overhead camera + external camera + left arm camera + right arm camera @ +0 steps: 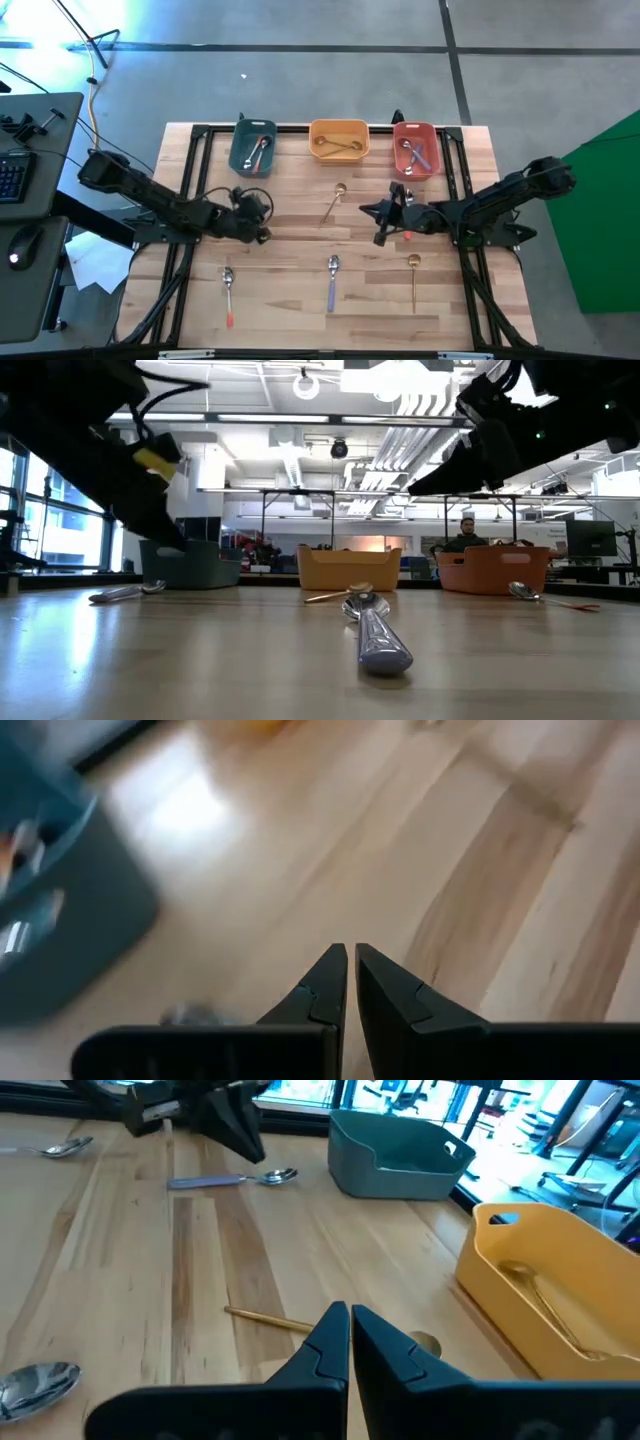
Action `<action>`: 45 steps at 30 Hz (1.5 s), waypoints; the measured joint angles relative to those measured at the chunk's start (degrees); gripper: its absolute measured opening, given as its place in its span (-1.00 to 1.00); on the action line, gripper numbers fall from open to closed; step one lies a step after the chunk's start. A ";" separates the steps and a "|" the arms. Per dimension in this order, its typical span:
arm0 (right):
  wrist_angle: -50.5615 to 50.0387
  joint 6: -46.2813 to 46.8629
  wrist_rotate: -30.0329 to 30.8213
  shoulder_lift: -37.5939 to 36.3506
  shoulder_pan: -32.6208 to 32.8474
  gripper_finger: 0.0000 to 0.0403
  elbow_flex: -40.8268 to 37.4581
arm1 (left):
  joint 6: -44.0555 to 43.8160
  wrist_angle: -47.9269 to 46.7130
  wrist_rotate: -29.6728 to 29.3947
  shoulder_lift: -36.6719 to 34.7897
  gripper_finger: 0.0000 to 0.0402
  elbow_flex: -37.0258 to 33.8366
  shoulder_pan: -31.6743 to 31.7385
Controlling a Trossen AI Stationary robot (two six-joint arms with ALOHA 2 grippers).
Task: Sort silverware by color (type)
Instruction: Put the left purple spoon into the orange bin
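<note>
High view shows several pieces of silverware loose on the table, among them a gold spoon (334,202) at centre, and along the lower part a red-handled one (229,294), a blue-handled one (332,283) and a second gold piece (413,280). Others already lie in the teal bin (240,148), orange bin (339,127) and red bin (432,139), so I judge sorting about half done. My left gripper (262,229) and right gripper (382,222) hover clenched and empty.
</note>
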 joint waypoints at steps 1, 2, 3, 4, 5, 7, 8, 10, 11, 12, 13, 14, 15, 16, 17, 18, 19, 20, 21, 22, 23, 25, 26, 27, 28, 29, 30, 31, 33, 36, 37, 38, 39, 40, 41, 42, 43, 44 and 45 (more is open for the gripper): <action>-0.04 0.01 0.75 -0.01 0.42 -1.00 0.00 | -4.79 -5.62 0.46 0.00 -0.91 1.58 -0.63; -0.17 0.07 1.28 -0.02 0.77 -1.00 0.00 | -8.80 -10.71 1.47 -0.01 -0.91 3.02 -1.12; -0.31 0.06 1.82 -0.02 1.12 -1.00 0.00 | -12.40 -15.28 2.71 -0.01 -0.89 4.31 -1.48; -0.48 0.01 2.34 -0.02 1.46 -1.00 0.00 | -15.68 -19.18 4.24 -0.02 -0.87 5.29 -1.69; -0.57 0.00 2.51 -0.02 1.68 -1.00 0.00 | -18.53 -22.32 5.87 -0.02 -0.83 6.05 -1.83; -0.70 -0.01 2.55 -0.02 2.00 -1.00 0.00 | -22.34 -26.23 9.28 -0.01 -0.74 6.81 -1.80; -0.70 -0.02 2.55 -0.02 2.14 -1.00 0.00 | -23.55 -27.08 10.71 -0.02 -0.69 6.89 -1.68; -0.72 -0.07 2.55 -0.02 2.24 -1.00 0.00 | -25.05 -27.52 13.09 0.00 -0.56 6.83 -1.02; -0.72 -0.07 2.55 -0.02 2.24 -1.00 0.00 | -25.10 -27.45 14.38 0.00 -0.50 6.85 -0.33; -0.72 -0.07 2.55 -0.01 2.24 -1.00 0.00 | -24.87 -27.30 15.80 0.00 -0.43 6.85 0.55; -0.73 -0.07 2.55 -0.02 2.23 -1.00 0.00 | -24.04 -27.28 17.28 0.00 -0.36 6.83 1.62; -0.78 -0.07 2.56 -0.02 2.22 -1.00 0.00 | -23.29 -27.32 18.44 0.00 -0.30 6.85 2.85; -0.89 -0.07 2.58 -0.02 2.22 -1.00 0.00 | -22.28 -27.36 19.34 0.00 -0.24 6.85 4.11; -1.06 -0.03 2.57 -0.02 2.22 -1.00 0.00 | -21.48 -27.35 19.97 0.00 -0.18 6.85 5.40; -1.26 0.05 2.57 -0.02 2.22 -1.00 0.00 | -20.43 -27.28 20.47 0.00 -0.14 6.83 6.73; -1.44 0.07 2.57 -0.02 2.22 -1.00 0.00 | -19.19 -27.20 20.91 0.07 -0.10 6.84 8.05; -1.57 0.09 2.57 -0.02 2.22 -1.00 0.00 | -18.13 -27.06 21.12 0.31 -0.07 6.85 9.31; -1.69 0.09 2.59 -0.02 2.22 -1.00 0.00 | -17.16 -27.08 21.37 0.51 -0.05 6.83 10.52; -1.81 0.25 2.57 -0.02 2.22 -1.00 0.00 | -16.00 -27.08 21.77 0.49 -0.04 6.73 11.66; -1.87 0.71 2.57 -0.02 2.22 -1.00 0.00 | -14.83 -26.48 22.47 0.45 -0.03 6.51 12.71; -1.93 1.16 2.57 -0.02 2.22 -1.00 0.00 | -13.76 -24.96 23.59 0.46 -0.04 5.92 13.70; -2.23 1.18 2.58 -0.02 2.22 -1.00 0.00 | -12.11 -21.20 26.46 0.46 -0.07 4.12 15.57; -2.25 1.18 2.57 0.03 2.22 -1.00 0.00 | -11.75 -19.54 28.26 0.46 -0.10 3.18 16.47; -2.21 1.18 2.57 0.13 2.22 -1.00 0.02 | -11.36 -18.48 29.25 0.48 -0.13 2.36 17.20; -2.31 1.16 2.57 0.17 2.22 -1.00 0.02 | -10.74 -17.42 29.82 0.28 -0.15 1.75 17.81; -2.28 1.18 2.57 0.21 2.20 -1.00 0.02 | -10.46 -16.87 30.19 0.16 -0.19 1.12 18.29; -2.23 1.18 2.57 0.27 2.18 -1.00 0.02 | -10.18 -16.74 30.25 0.03 -0.22 0.79 18.61; -2.28 1.18 2.57 0.32 2.18 -1.00 0.02 | -9.53 -16.95 30.27 -0.01 -0.25 0.49 18.84; -2.23 1.26 2.57 0.33 2.18 -1.00 0.03 | -6.92 -17.20 30.37 -0.09 -0.33 0.36 18.92; -2.21 1.40 2.57 0.33 2.18 -1.00 0.04 | -1.75 -16.51 30.21 -0.04 -0.47 0.30 17.85; -2.23 1.42 2.57 0.33 2.18 -1.00 0.04 | -0.17 -16.23 30.19 -0.02 -0.52 0.29 17.40; -2.21 1.41 2.57 0.33 2.18 -1.00 0.04 | 1.50 -15.98 30.18 0.00 -0.57 0.29 16.93; -2.21 1.41 2.57 0.33 2.18 -1.00 0.04 | 2.87 -15.80 30.14 0.03 -0.63 0.29 16.43; -2.22 1.42 2.57 0.33 2.18 -1.00 0.04 | 3.65 -15.58 30.02 0.04 -0.69 0.25 15.92; -2.23 1.42 2.57 0.33 2.18 -1.00 0.04 | 4.09 -15.26 30.01 0.06 -0.75 0.23 15.55; -2.24 1.48 2.59 0.33 2.18 -1.00 0.04 | 4.57 -14.89 30.06 0.07 -0.81 0.23 15.25; -2.37 1.83 2.84 0.33 2.18 -1.00 0.04 | 4.89 -14.01 30.39 0.07 -0.86 0.13 14.92; -2.85 2.68 3.60 0.33 2.18 -1.00 0.04 | 5.13 -12.41 31.16 0.13 -0.90 0.08 14.55; -3.73 3.31 4.58 0.33 2.18 -1.00 0.04 | 5.41 -10.21 32.58 0.22 -0.92 0.03 14.15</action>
